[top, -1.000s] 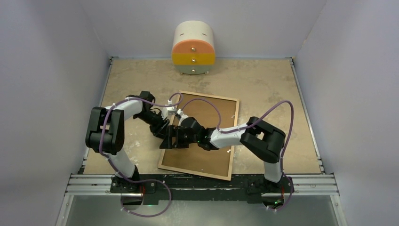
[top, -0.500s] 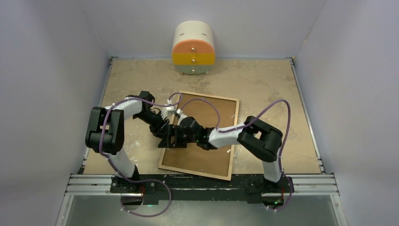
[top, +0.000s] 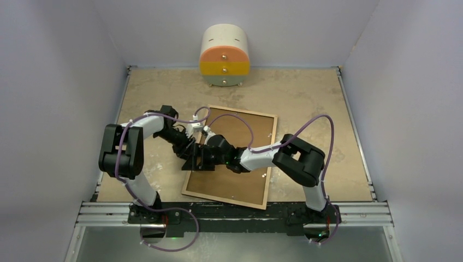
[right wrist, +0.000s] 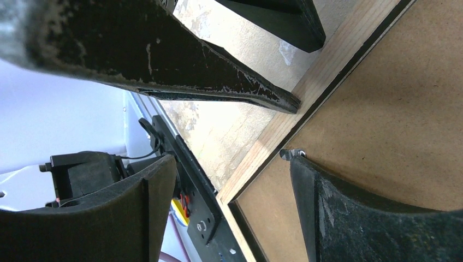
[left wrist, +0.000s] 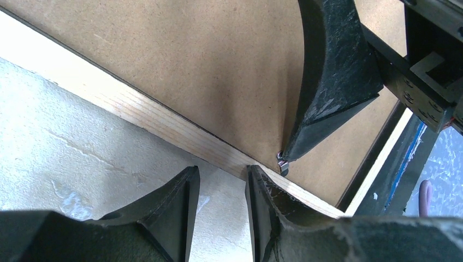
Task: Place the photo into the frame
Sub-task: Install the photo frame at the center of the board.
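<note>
From the overhead camera, the frame lies flat near the middle of the table, wood-coloured back upward. The brown backing board sits inside it. Both arms reach in to the middle of its left rail and crowd together there. I can't find the photo in any view. It may be under the board or out of sight, and I cannot tell which.

On the left wrist camera, the left gripper has its fingers partly closed, with a clear gap between them. Its tips sit at the outer edge of the wooden rail, one of them apparently touching it. Just past the rail, a finger of the other arm comes down on a small metal tab at the board's edge.

On the right wrist camera, the right gripper is spread wide and straddles the rail without pinching anything. One fingertip rests against that same tab and the other hangs over the bare table.

I judge we're at the step of working the tabs that lock the board. Whether that is to free the board or to fasten it, I can't say. The next move calls for a short sideways nudge of the tab with that fingertip. Meanwhile the left tips should brace the rail so the frame doesn't slide.
</note>
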`<act>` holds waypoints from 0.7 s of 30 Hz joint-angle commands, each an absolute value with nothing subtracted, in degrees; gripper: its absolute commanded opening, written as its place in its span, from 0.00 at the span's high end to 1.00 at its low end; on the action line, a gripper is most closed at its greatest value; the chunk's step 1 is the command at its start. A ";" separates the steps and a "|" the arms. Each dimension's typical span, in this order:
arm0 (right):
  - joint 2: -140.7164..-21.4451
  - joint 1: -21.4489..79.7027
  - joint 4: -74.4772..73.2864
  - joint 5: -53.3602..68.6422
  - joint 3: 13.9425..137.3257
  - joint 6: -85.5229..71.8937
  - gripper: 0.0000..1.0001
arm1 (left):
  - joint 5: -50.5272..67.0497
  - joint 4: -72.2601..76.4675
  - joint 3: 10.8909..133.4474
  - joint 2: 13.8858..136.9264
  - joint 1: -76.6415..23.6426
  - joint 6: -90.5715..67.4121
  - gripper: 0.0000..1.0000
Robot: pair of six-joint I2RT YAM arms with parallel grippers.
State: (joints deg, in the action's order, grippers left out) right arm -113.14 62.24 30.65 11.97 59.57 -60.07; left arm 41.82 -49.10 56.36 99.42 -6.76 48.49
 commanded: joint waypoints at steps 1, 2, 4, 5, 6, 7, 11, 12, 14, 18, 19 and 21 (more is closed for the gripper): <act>-115.47 62.89 29.99 12.56 61.86 -57.83 0.21 | 42.36 -47.67 55.57 98.81 -7.91 51.29 0.61; -115.53 62.91 29.97 12.57 61.87 -57.85 0.21 | 42.48 -47.72 55.55 98.75 -7.91 51.39 0.61; -115.13 62.93 29.85 12.78 61.58 -58.08 0.22 | 42.69 -47.93 55.61 98.77 -7.91 51.35 0.61; -114.37 63.01 29.57 12.43 60.96 -58.08 0.22 | 42.72 -48.09 55.75 98.67 -7.91 51.41 0.61; -113.35 63.06 29.16 11.99 60.07 -57.97 0.22 | 42.80 -48.34 55.87 98.56 -7.91 51.49 0.61; -112.02 63.13 28.61 11.62 59.18 -57.73 0.22 | 42.85 -48.48 55.91 98.44 -7.91 51.66 0.61; -107.87 63.86 26.26 10.85 56.07 -56.62 0.21 | 43.45 -49.03 56.24 98.20 -7.91 51.86 0.62; -107.69 64.02 26.13 10.85 55.66 -56.43 0.21 | 43.58 -49.04 56.33 98.23 -7.91 51.86 0.62; -108.21 64.20 26.06 11.19 55.71 -56.34 0.21 | 43.68 -48.96 56.34 98.49 -7.91 51.81 0.62; -110.35 64.85 25.87 12.25 57.98 -55.96 0.21 | 43.68 -49.04 56.56 98.87 -7.91 51.74 0.62; -110.80 64.99 25.56 12.08 58.67 -55.71 0.21 | 43.73 -49.04 56.64 98.88 -7.91 51.71 0.62; -111.66 65.13 25.53 11.07 59.57 -55.59 0.21 | 43.73 -49.13 56.68 98.76 -7.91 51.71 0.62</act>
